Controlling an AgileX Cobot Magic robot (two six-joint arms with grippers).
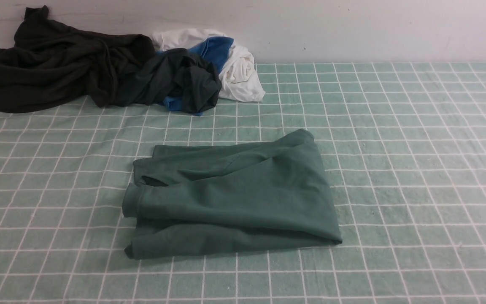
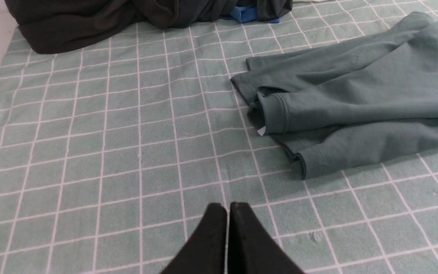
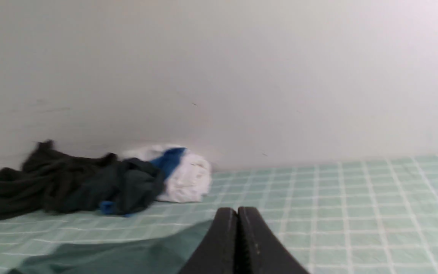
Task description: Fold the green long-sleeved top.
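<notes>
The green long-sleeved top [image 1: 234, 198] lies folded into a compact bundle in the middle of the checked cloth, a ribbed cuff at its left end. In the left wrist view the green long-sleeved top [image 2: 356, 99] shows with its cuffs and a small white tag toward the camera. My left gripper [image 2: 228, 205] hovers over bare cloth well short of it, its jaws pressed together and empty. The right wrist view catches an edge of the green long-sleeved top [image 3: 127, 255] beside my right gripper [image 3: 237, 210], which is shut on nothing. Neither gripper shows in the front view.
A heap of other clothes lies at the back left against the wall: a black-brown garment [image 1: 49, 63], a dark teal-grey one [image 1: 179, 80] and a white and blue one [image 1: 234, 63]. The checked cloth [image 1: 416, 147] covers the whole table.
</notes>
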